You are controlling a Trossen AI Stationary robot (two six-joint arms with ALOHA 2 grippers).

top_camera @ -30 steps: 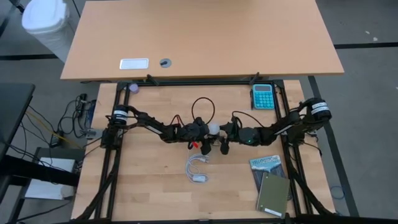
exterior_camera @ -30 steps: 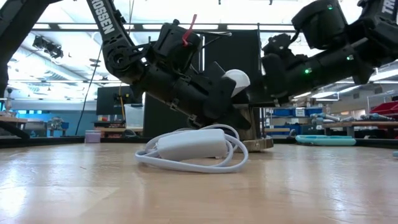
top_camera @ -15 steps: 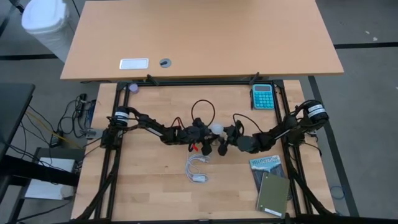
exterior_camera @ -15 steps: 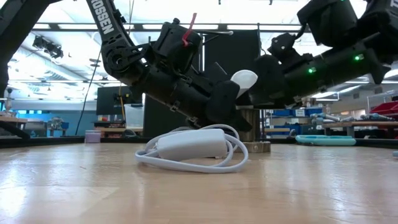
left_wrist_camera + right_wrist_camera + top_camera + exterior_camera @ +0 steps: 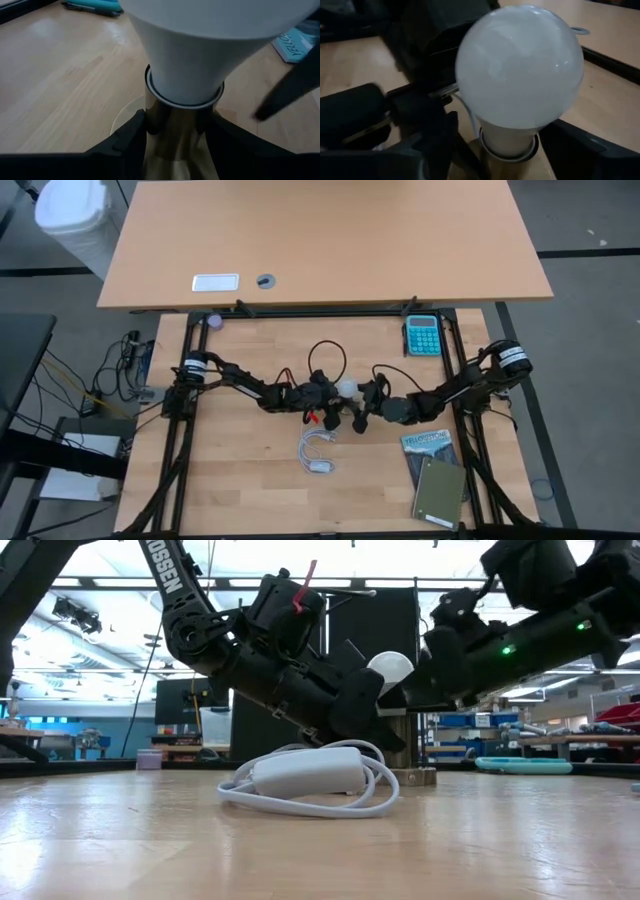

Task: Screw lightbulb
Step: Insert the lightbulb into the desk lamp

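Jaws of my left gripper (image 5: 170,142) clench the brassy socket neck holding the frosted white lightbulb (image 5: 519,75) upright mid-bench, right jaws loose around its slick, fragile globe, which I'd grip gently at its widest.

The left pincer (image 5: 175,145) apparently clasps the socket (image 5: 172,130) beneath the lightbulb (image 5: 195,45).

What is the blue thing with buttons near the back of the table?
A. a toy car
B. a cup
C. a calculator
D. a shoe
C. The high view shows a flat blue calculator with a screen and rows of keys, lying on the table near its back edge on the right arm's side.
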